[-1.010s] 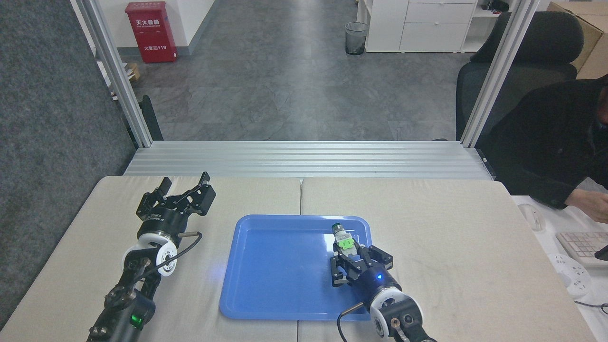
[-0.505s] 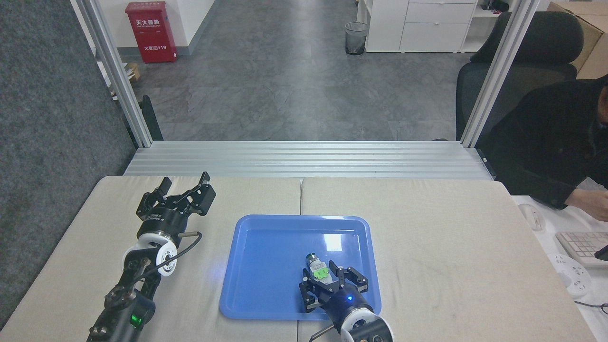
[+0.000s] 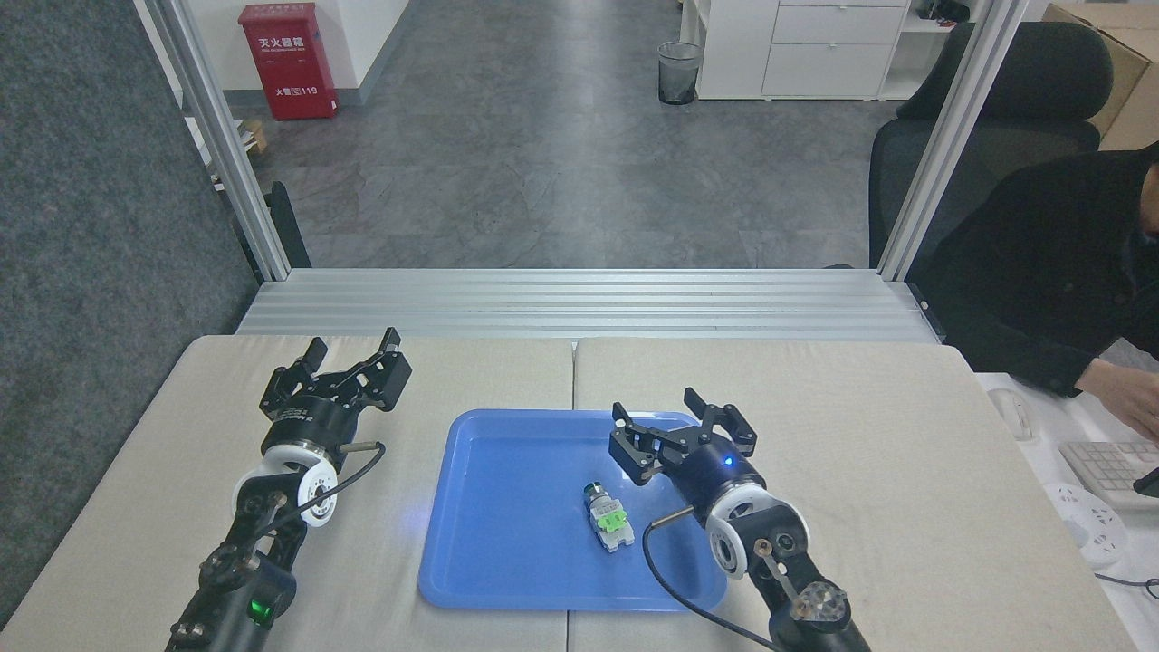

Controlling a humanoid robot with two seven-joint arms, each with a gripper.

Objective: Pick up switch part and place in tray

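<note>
Switch part: small white and grey plastic block with a bright green middle piece and a dark metallic cylindrical end (image 3: 606,517), lying flat inside the tray, right of its centre, cylindrical end pointing away from the robot. Nothing touches it.
Tray: large flat rectangular glossy blue plastic tray with rounded corners and a low raised rim (image 3: 471,516), resting on the table across the seam between the two pads.
Right gripper: black two-fingered pincer (image 3: 684,428) over the tray's far right corner, fingers spread wide, holding nothing. It stands apart from the switch part, beyond it and to the right.
Left gripper: black two-fingered pincer (image 3: 351,354) over the left pad, well apart from the tray, fingers spread, holding nothing.
Table: two beige padded surfaces (image 3: 860,435) set side by side, with an aluminium frame along the far edge.
Surroundings: a person in a dark sleeve (image 3: 1041,281) at the right edge, beside a black office chair (image 3: 996,91); a red cabinet (image 3: 287,60) and a wire waste bin (image 3: 678,72) on the grey floor beyond.
</note>
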